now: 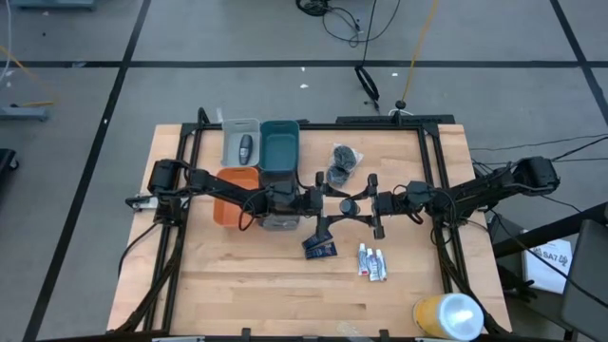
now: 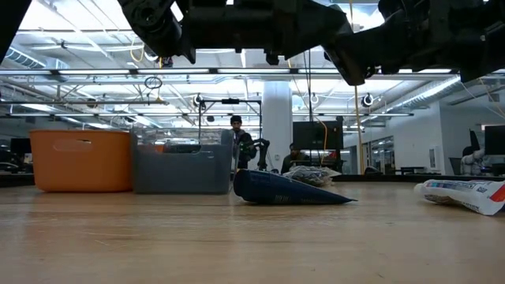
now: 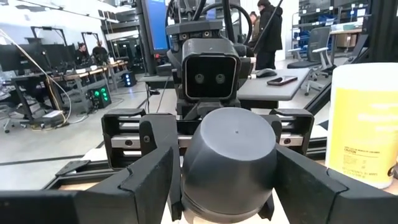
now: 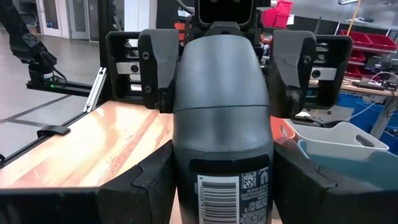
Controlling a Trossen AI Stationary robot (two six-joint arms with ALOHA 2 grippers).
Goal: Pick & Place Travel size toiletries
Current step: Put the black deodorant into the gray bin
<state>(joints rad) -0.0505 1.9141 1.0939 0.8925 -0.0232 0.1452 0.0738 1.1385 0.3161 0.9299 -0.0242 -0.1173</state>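
Starting at the left, one dark grey bottle (image 1: 246, 145) is already lying in the clear bin (image 1: 231, 130), so one item out of the lot is looking done. The teal bin (image 1: 280, 147) is showing nothing inside; the orange bin (image 1: 231, 201) and the grey bin (image 1: 275, 221) are partly hiding under the arm, so their contents are staying a mystery. Moving to the middle, the left gripper (image 1: 328, 203) is sitting around one end of the second dark grey bottle (image 3: 230, 162), raised above the table, though I cannot tell whether it is gripping. The right gripper (image 1: 369, 203) is facing it and clamping the same bottle, so I am reading this as a hand-over. Two dark puffs (image 1: 340, 163), the blue packets (image 1: 320, 249) and three white tubes (image 1: 372, 263) are lying loose on the table (image 1: 237, 294), waiting. As for writing, the held bottle is showing a barcode with fine print too small to read, and the tubes' coloured print is not giving up a brand.
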